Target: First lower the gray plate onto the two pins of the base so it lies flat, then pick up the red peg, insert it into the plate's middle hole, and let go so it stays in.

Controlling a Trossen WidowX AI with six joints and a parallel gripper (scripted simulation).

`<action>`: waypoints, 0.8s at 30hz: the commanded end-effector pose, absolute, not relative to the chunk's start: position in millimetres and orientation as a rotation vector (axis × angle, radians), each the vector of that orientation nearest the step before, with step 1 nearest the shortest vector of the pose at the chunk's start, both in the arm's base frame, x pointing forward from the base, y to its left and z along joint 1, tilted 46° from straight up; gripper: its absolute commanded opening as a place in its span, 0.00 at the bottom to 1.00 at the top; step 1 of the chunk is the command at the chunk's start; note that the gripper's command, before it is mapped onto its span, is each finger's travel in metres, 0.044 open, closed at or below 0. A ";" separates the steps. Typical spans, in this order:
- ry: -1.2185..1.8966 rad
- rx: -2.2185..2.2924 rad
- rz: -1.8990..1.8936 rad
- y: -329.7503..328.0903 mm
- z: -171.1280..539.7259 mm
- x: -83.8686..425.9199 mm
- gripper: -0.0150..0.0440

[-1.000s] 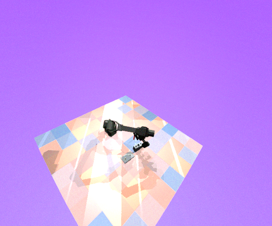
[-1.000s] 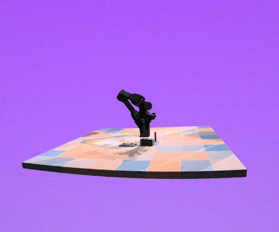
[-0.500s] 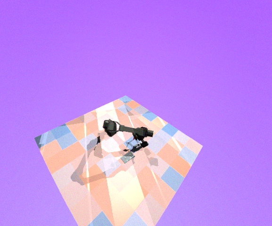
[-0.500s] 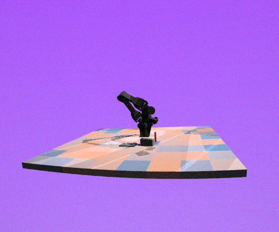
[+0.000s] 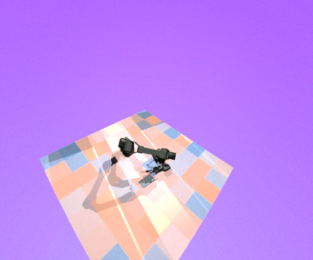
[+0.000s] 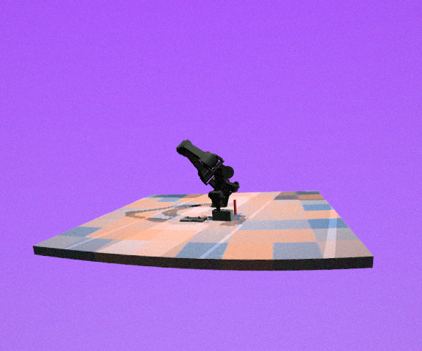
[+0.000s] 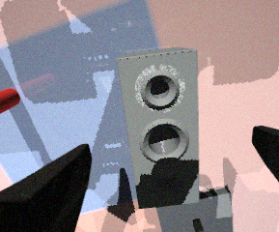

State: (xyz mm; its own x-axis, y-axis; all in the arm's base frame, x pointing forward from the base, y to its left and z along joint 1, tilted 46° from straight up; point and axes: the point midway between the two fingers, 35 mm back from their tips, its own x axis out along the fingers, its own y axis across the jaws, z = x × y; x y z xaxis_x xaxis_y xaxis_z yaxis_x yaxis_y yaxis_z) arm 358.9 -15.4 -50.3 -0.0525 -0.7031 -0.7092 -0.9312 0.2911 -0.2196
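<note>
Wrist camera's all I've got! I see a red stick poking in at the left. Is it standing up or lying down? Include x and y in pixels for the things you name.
Observer: Standing up! The exterior view shows the red peg (image 5: 153,160) (image 6: 235,207) (image 7: 1,103) upright.

Operator: Cool! And that flat gray thing at the bottom, does it only have one bump?

Observer: No, two! From outside, the whole base (image 5: 144,184) (image 6: 185,220) (image 7: 178,219) shows, with two pins (image 6: 200,218) (image 7: 197,225) sticking up.
</note>
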 end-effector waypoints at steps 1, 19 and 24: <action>1.823 -1.480 0.394 -21.4 -56.9 356.0 1.00; 1.825 -1.482 0.393 -42.6 -77.2 353.6 1.00; 1.825 -1.482 0.392 -48.5 -82.6 352.5 1.00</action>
State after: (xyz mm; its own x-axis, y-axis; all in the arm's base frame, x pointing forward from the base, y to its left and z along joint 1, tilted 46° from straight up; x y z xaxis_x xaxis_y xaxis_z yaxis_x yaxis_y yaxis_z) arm 356.5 -43.8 -77.2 -0.0519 -0.7052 -0.7071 -0.9309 0.2906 -0.2215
